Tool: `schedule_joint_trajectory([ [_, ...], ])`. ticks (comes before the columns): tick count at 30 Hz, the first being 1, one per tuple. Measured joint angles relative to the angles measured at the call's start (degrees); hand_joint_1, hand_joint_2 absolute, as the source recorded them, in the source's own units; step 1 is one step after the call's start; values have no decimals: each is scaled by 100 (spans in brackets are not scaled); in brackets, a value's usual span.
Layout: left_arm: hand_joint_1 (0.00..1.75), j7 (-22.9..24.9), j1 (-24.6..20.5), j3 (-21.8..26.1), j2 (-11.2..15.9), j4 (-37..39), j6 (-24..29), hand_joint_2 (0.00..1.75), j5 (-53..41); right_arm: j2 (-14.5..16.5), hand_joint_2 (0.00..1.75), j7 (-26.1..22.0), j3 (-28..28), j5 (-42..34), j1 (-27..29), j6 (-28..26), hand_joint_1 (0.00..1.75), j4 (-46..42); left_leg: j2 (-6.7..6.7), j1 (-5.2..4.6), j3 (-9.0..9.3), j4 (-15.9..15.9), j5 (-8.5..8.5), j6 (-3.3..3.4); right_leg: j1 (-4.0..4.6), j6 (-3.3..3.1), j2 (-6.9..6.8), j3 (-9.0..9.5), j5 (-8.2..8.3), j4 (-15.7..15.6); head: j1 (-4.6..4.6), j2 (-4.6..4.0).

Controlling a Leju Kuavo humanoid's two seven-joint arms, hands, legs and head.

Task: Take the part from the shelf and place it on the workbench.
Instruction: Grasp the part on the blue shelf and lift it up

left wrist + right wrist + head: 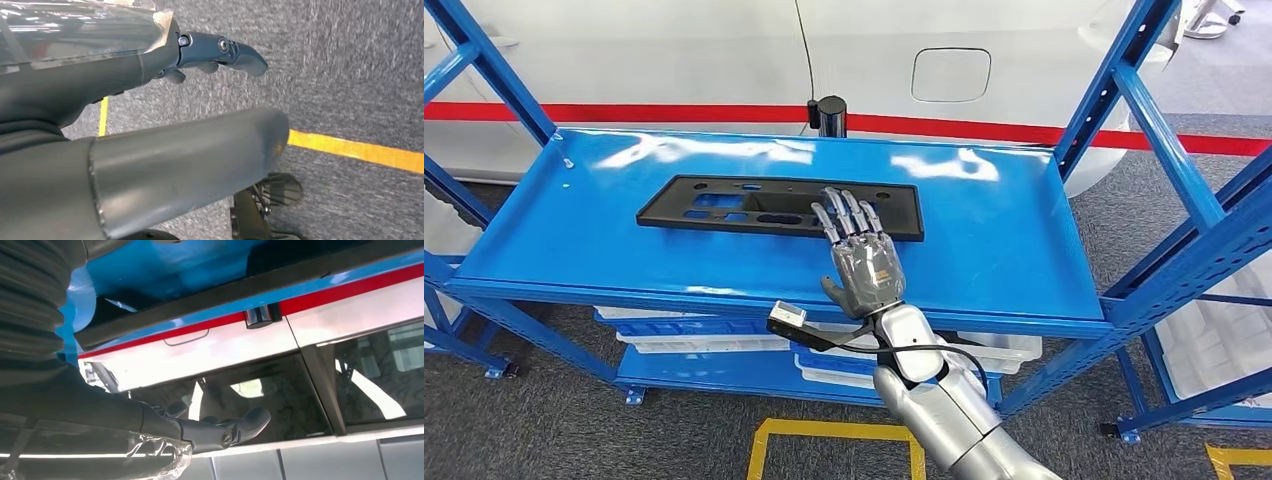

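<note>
A white car [724, 60] stands behind a red barrier belt and my big blue shelf [1024, 250]. A long flat black part [724, 205] lies on the shelf top. My right hand [859, 255] is open, fingers straight out over the part's right end. My left hand [220, 52] hangs above the grey floor [350, 75], holding nothing, fingers loosely bent.
</note>
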Motion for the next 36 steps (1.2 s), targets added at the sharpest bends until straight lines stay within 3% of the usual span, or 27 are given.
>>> schedule_joint_trajectory([
  [2,0,0,-3,1,-9,-1,-4,0,-10,12,175,-1,4,8,-2,21,0,10,39,47,257,-379,145,56,28,-2,3,6,-51,68,4,0],
  [4,0,1,-14,2,-6,-1,-17,0,-16,8,175,-1,16,12,-12,72,0,50,57,103,379,-545,216,48,-1,-7,4,-272,-256,618,17,-1],
  [6,0,3,-19,3,-9,1,-34,0,-20,-7,175,1,24,12,19,115,0,115,57,163,397,-549,199,-24,-81,56,0,-641,-430,1249,16,-1],
  [7,0,7,-16,3,-15,1,-40,0,-24,-16,175,2,25,11,41,122,0,148,52,207,398,-520,165,-89,-131,134,-5,-708,-405,1313,15,-1],
  [8,0,10,-12,3,-23,2,-45,0,-28,-24,175,3,26,11,56,126,0,179,44,262,397,-469,120,-166,-184,240,-15,-647,-292,1144,15,-1],
  [10,0,17,-12,4,-16,-1,-49,0,-38,-24,175,4,30,11,58,128,0,236,29,372,367,-290,-26,-361,-267,456,-34,-319,-19,491,18,-1],
  [11,0,21,-15,3,-6,-1,-52,0,-42,-17,175,4,32,11,55,131,0,259,22,411,327,-163,-120,-459,-289,481,-21,-198,27,274,38,-1],
  [12,0,24,-18,2,4,-2,-52,0,-49,-9,175,8,33,10,58,134,0,282,16,428,283,-63,-198,-532,-298,436,-3,-152,5,215,47,-1],
  [13,0,28,-19,1,12,-2,-52,0,-54,0,175,13,33,9,61,138,0,302,11,428,246,2,-253,-583,-285,345,24,-174,-67,292,44,-1],
  [14,0,33,-19,0,4,-1,-52,0,-60,9,175,17,32,9,61,140,0,314,8,438,233,40,-285,-607,-290,242,38,-188,-102,323,38,-1],
  [16,0,38,-23,1,0,-1,-51,0,-69,19,175,22,29,9,58,142,0,334,10,450,229,74,-331,-625,-261,110,43,-214,-156,411,-2,-1],
  [18,0,39,-31,1,-2,-1,-52,0,-78,28,175,22,24,-3,47,142,0,345,27,436,20,495,-562,-593,-217,47,44,-211,-178,429,-12,-1],
  [20,0,40,-34,0,-3,-1,-54,0,-89,33,175,21,19,-26,43,141,0,361,38,366,-474,1379,-919,-512,-161,21,41,-205,-189,424,-19,-1],
  [21,0,42,-33,0,-3,-1,-58,0,-93,35,175,21,20,-40,45,140,0,374,36,317,-719,1771,-1022,-460,-125,8,42,-204,-196,424,-20,-1],
  [22,0,44,-32,1,-2,-1,-62,0,-95,36,175,20,20,-50,48,138,0,387,34,263,-883,1979,-1018,-388,-84,-11,44,-198,-203,423,-20,-1],
  [23,0,46,-32,1,-1,-1,-67,0,-96,37,175,20,20,-61,48,136,0,399,30,197,-935,1950,-899,-294,-41,-31,49,-186,-211,423,-20,-1],
  [24,0,44,-34,1,-1,-1,-70,0,-98,39,175,21,20,-70,45,132,0,408,19,120,-875,1707,-696,-178,0,-49,55,-171,-217,421,-20,-1],
  [26,0,19,-43,-1,10,-2,-56,0,-102,55,175,22,17,-80,41,125,0,424,16,-38,-592,975,-290,83,54,-73,66,-143,-227,412,-14,-1],
  [28,0,-20,-56,-3,17,-8,-23,0,-103,69,175,23,14,-83,41,120,0,441,35,-145,-418,564,-142,227,59,-75,63,-129,-228,395,-20,-1],
  [30,0,-40,-66,-3,24,-21,3,0,-108,79,175,24,13,-84,43,116,0,451,39,-189,-372,469,-124,239,44,-60,50,-111,-221,356,-44,-1],
  [32,0,-45,-69,0,35,-32,12,0,-118,82,175,24,12,-85,44,112,0,451,44,-169,-270,322,-50,197,49,-44,31,-132,-263,407,-51,-1],
  [34,0,-46,-73,2,33,-33,15,0,-127,69,175,24,11,-85,44,109,0,455,60,-138,-200,221,18,162,53,-55,17,-340,-471,849,-43,-1],
  [36,0,-46,-74,2,24,-33,16,0,-136,55,175,24,12,-85,64,109,0,472,63,-140,-200,219,26,166,44,-53,14,-683,-728,1552,-39,-1],
])
